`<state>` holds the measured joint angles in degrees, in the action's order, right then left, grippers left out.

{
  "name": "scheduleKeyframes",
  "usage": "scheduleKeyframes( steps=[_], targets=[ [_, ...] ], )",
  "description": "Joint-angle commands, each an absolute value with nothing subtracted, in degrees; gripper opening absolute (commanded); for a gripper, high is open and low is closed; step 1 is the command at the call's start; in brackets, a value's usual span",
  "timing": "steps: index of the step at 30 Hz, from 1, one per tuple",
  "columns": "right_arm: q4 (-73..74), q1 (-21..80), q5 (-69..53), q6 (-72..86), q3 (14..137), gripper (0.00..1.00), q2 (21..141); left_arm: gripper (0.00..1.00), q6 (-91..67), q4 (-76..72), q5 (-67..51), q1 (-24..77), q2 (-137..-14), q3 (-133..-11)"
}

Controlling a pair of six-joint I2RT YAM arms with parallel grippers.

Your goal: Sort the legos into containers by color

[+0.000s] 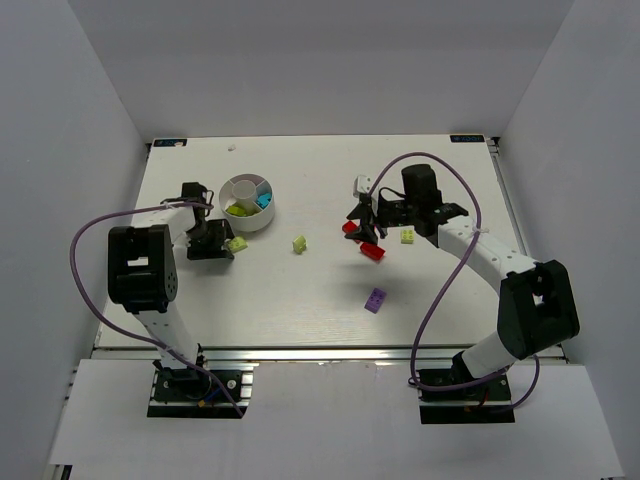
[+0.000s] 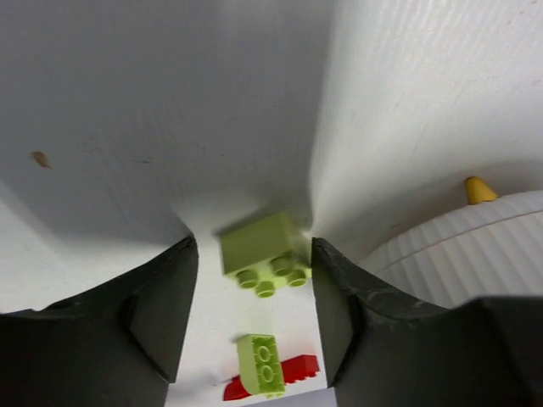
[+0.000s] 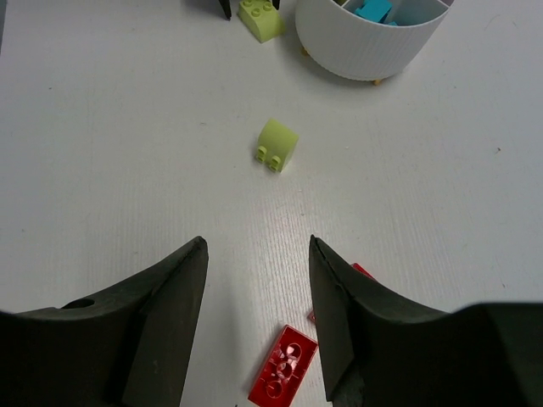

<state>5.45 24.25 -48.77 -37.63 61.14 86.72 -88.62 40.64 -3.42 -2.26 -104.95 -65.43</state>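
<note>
A studded lime-green brick (image 2: 254,242) is flanked, not clamped, by the parted matte-black fingers (image 2: 161,297) of the left gripper (image 2: 253,254), just beside the ribbed round white dish (image 2: 458,254). A glossy flat red brick (image 3: 282,373) is seen on the table below the right gripper (image 3: 256,246), whose fingers are spread wide and hold nothing.

The left pincer (image 2: 253,254) has black fingers (image 2: 161,314), and between them is a small lime-green studded plastic brick (image 2: 259,246). Beside its right finger, the low round white plastic dish (image 2: 458,254) has thin ribs running up and down its wall and a little yellow foot (image 2: 479,190). The right pincer (image 3: 254,254) is black too. A shiny flat red plastic brick (image 3: 282,373) lies on the table well below its tips, and far ahead are cyan plastic bricks (image 3: 373,10). The white table (image 3: 127,127) has fine lines.
</note>
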Motion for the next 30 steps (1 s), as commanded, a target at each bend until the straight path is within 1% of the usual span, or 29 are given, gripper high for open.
scheduleKeyframes(
  steps=[1,5,10,13,14,15,18,30],
  targets=[
    [2.7,23.7,-50.6,-36.6,60.3,0.56,84.7,0.65,-88.0,44.5,1.3,-2.3,-105.8,-65.4],
    [2.2,23.6,-50.8,-36.2,59.8,0.56,84.3,0.60,-86.7,44.8,1.3,-2.3,-104.7,-64.3],
    [1.7,23.4,-51.2,-35.9,59.3,0.56,84.3,0.59,-85.3,43.7,1.2,-2.4,-102.0,-62.2],
    [1.4,23.3,-51.3,-35.9,59.2,0.56,84.3,0.62,-85.1,43.2,0.4,-2.3,-101.4,-61.4],
    [1.4,23.3,-51.3,-35.9,59.2,0.56,84.3,0.65,-85.1,43.2,0.1,-2.3,-101.4,-61.3],
    [1.4,23.3,-51.3,-35.9,59.2,0.56,84.2,0.70,-85.2,43.2,0.1,-2.3,-101.3,-61.3],
    [1.3,23.1,-51.3,-35.8,59.1,0.56,84.2,0.74,-85.6,43.6,-2.6,-2.4,-100.9,-61.4],
    [0.6,22.9,-51.3,-35.5,58.7,0.56,84.2,0.75,-88.5,43.6,-5.3,-1.0,-104.0,-63.4]
  ],
)
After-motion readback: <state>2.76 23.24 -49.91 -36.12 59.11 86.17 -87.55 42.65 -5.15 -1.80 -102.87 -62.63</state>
